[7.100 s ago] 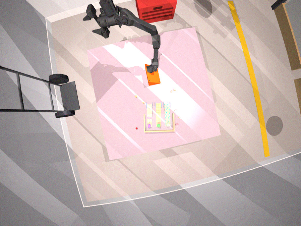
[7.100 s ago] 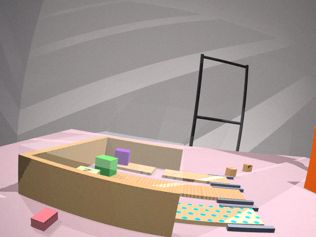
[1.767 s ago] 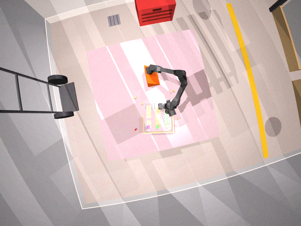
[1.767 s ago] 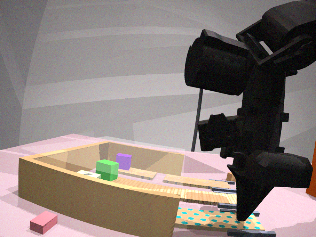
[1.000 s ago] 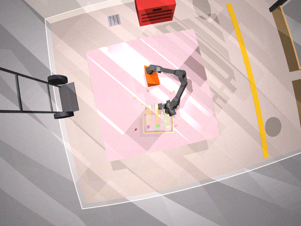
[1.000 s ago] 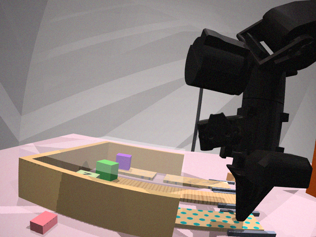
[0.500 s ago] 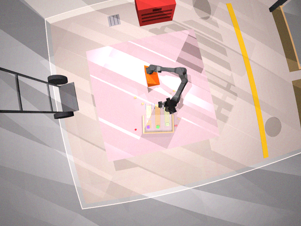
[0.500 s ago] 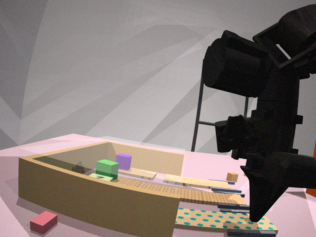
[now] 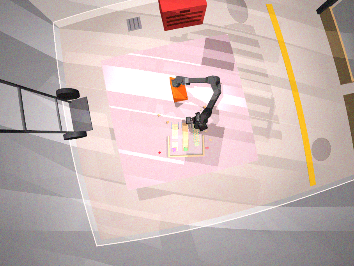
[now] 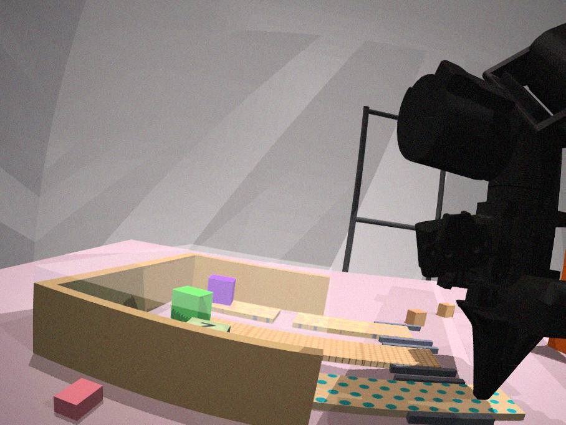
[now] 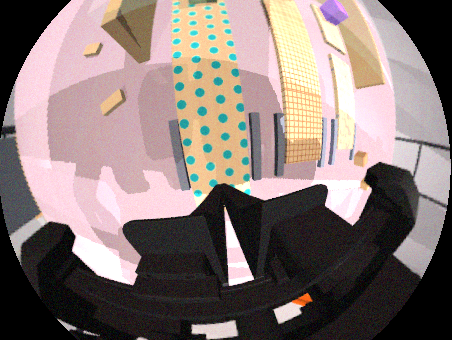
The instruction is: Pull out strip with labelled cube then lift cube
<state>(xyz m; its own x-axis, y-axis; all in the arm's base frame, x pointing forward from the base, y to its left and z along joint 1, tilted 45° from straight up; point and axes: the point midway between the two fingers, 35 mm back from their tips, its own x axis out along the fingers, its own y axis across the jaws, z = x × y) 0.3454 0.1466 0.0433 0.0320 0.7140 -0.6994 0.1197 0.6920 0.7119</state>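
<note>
My gripper is shut, with its fingertips down on the near end of the teal-dotted strip. That strip is in one piece and runs into the tan walled tray. The pale green cube labelled 7 sits on its far end; the tray's front wall hides all but its top. A green cube sits on the grid-patterned strip. A purple cube sits on a pale strip that is broken in two.
Dark grey guide rails flank the strips outside the tray. Two small tan blocks lie behind them and a red block lies in front of the tray. The arm's orange base stands further back.
</note>
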